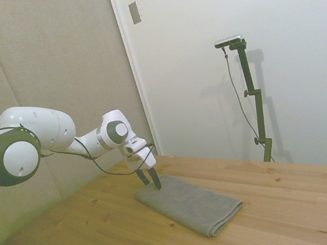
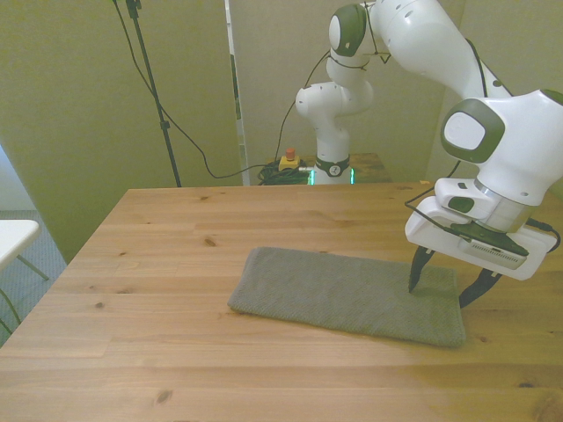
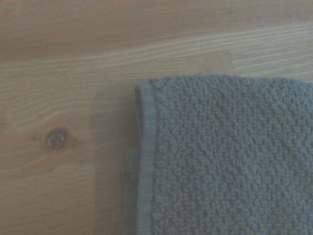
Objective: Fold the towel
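Towel (image 2: 347, 294) lies flat mid-bench (image 2: 176, 264), long axis running roughly 9 to 3 o'clock in the front view. Gripper (image 2: 437, 290) sits low over its 3 o'clock end with fingers spread, nothing pinched yet — one tip on the cloth, the other near the short edge. Risk: the wrist view shows stacked layers at that corner (image 3: 142, 147), so a shallow close likely catches only the top ply and the fold goes skewed — too deep, and the tips jam into the wood.

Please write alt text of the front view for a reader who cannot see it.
A white robot arm's open gripper hovers low over the end of a grey towel at the front view's right, one fingertip over the cloth and one just past its short edge. The towel lies flat, already in layers, on a wooden table.
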Available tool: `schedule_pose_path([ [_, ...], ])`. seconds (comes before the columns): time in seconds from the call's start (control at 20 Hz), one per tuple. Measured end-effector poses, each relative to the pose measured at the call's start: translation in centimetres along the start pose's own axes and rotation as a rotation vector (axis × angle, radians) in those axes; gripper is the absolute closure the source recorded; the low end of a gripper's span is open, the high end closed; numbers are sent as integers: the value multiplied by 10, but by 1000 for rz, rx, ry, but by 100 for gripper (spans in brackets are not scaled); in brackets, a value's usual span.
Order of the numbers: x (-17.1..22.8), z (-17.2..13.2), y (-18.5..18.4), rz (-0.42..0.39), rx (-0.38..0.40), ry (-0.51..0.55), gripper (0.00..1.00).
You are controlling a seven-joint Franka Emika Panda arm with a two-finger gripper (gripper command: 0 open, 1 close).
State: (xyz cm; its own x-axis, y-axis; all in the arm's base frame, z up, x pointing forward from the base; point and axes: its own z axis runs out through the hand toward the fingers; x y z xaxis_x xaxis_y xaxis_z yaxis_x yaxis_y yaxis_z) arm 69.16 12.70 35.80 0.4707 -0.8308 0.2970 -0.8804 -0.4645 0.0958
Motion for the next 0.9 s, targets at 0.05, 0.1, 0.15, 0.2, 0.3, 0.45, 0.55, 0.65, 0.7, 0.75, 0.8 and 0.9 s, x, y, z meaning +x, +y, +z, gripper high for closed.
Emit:
schedule_pose_path([
  [0.05, 0, 0, 0, -2, -1, 3, 0],
  [0.1, 0, 0, 0, -2, -1, 3, 0],
  [0.15, 0, 0, 0, -2, -1, 4, 0],
  [0.2, 0, 1, 0, -1, -1, 4, 0],
  [0.3, 1, 1, 0, -1, -2, 4, 0],
  [0.45, 1, 1, 0, -1, -2, 5, 0],
  [0.55, 2, 2, 0, 0, -3, 5, 0],
  [0.65, 2, 2, 0, 1, -3, 6, 0],
  [0.7, 3, 2, 0, 1, -2, 6, 0],
  [0.75, 3, 2, 0, 2, -3, 6, 0],
  [0.8, 3, 3, 1, 2, -3, 7, 0],
  [0.9, 4, 3, 0, 3, -4, 7, 0],
])
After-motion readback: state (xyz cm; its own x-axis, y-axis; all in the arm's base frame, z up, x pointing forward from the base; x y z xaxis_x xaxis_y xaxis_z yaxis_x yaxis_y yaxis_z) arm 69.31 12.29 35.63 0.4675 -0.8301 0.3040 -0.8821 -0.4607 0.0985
